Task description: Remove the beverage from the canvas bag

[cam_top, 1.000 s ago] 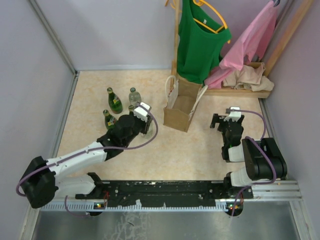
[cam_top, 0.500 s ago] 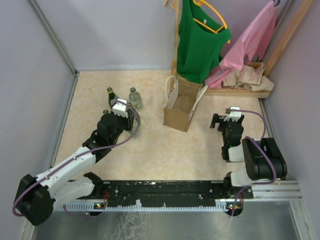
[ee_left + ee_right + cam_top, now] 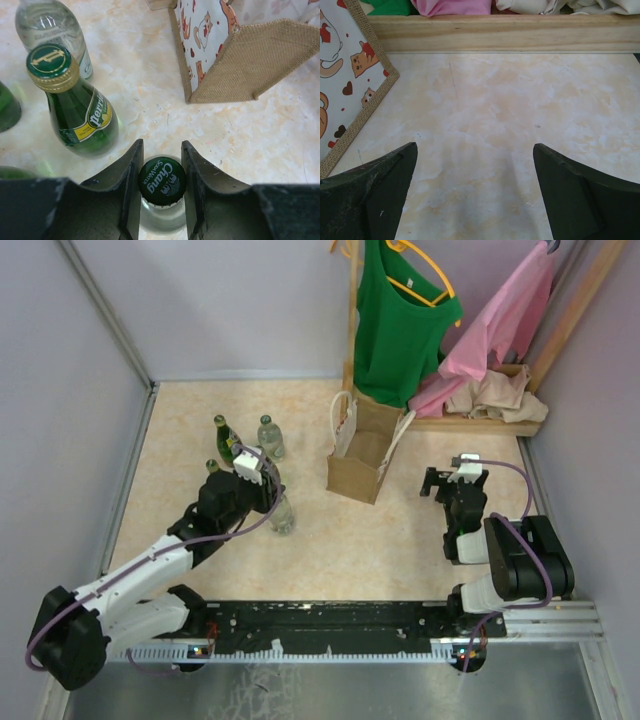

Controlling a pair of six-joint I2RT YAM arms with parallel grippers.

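Note:
My left gripper is shut on the neck of a clear glass bottle with a dark green Chang soda water cap. In the left wrist view both fingers press the cap's sides. I cannot tell whether the bottle's base touches the table. The canvas bag stands open and upright to the right of the bottle, apart from it. Its cat-printed side shows in the left wrist view and in the right wrist view. My right gripper is open and empty over bare table, right of the bag.
A green Perrier bottle, a clear bottle and another green bottle stand just left of the held bottle. A wooden rack base with hanging green and pink clothes stands behind the bag. Grey walls enclose the table.
My left gripper swung left from beside the bag toward the standing bottles, then came slightly back right and nearer, with the clear bottle in it. The right arm has not moved.

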